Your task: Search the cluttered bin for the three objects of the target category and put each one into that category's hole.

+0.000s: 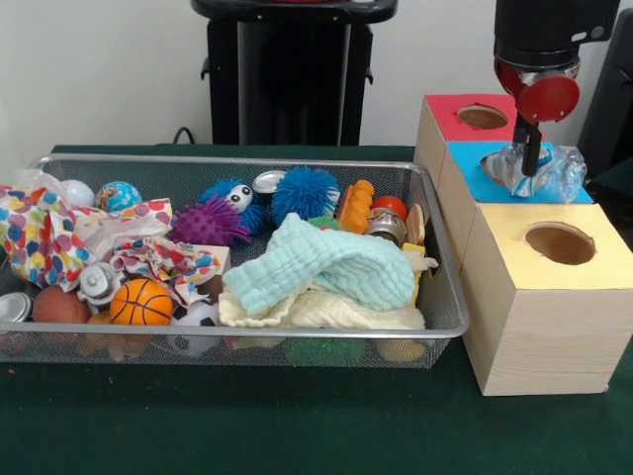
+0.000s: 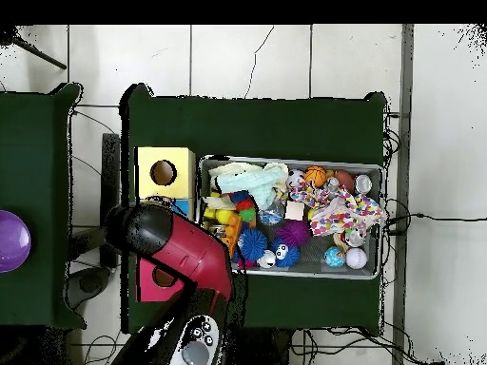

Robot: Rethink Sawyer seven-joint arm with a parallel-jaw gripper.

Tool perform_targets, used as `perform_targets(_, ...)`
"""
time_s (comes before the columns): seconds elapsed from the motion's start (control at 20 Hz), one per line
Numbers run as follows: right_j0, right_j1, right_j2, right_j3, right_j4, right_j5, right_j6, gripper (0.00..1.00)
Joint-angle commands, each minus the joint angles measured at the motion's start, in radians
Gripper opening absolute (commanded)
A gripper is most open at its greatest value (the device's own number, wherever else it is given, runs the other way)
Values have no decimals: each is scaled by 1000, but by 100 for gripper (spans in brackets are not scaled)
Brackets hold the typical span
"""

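Observation:
My gripper point(image 1: 532, 156) hangs over the blue-topped box point(image 1: 470, 183), the middle one of three wooden boxes at the right. Its fingers look pressed together on a crumpled piece of clear plastic point(image 1: 554, 173), which rests on the blue top and hides that box's hole. The red-topped box point(image 1: 450, 119) behind and the yellow-topped box point(image 1: 509, 233) in front each show an open round hole. In the overhead view the red arm point(image 2: 181, 249) hides the gripper and most of the blue box; the yellow box point(image 2: 181, 160) and red box point(image 2: 146, 282) show.
A wire mesh bin point(image 1: 447, 302) fills the table's left and middle. It holds a pale green cloth point(image 1: 326, 267), a polka-dot cloth point(image 1: 40, 237), blue point(image 1: 305, 190) and purple point(image 1: 208, 223) spiky balls, an orange basketball point(image 1: 141, 302) and several small cans and toys.

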Motion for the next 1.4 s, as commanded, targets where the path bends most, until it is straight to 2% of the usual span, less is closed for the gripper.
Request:
perform_targets(0.05,-21,47,107,33,32,-1,208,0)
perform_targets(0.25,-24,47,93,34,13,39,207,0)
perform_targets(0.5,-34,49,99,48,11,34,187,0)
perform_targets(0.95,-9,49,77,45,-1,65,230,0)
perform_targets(1.4,5,39,82,79,10,31,224,0)
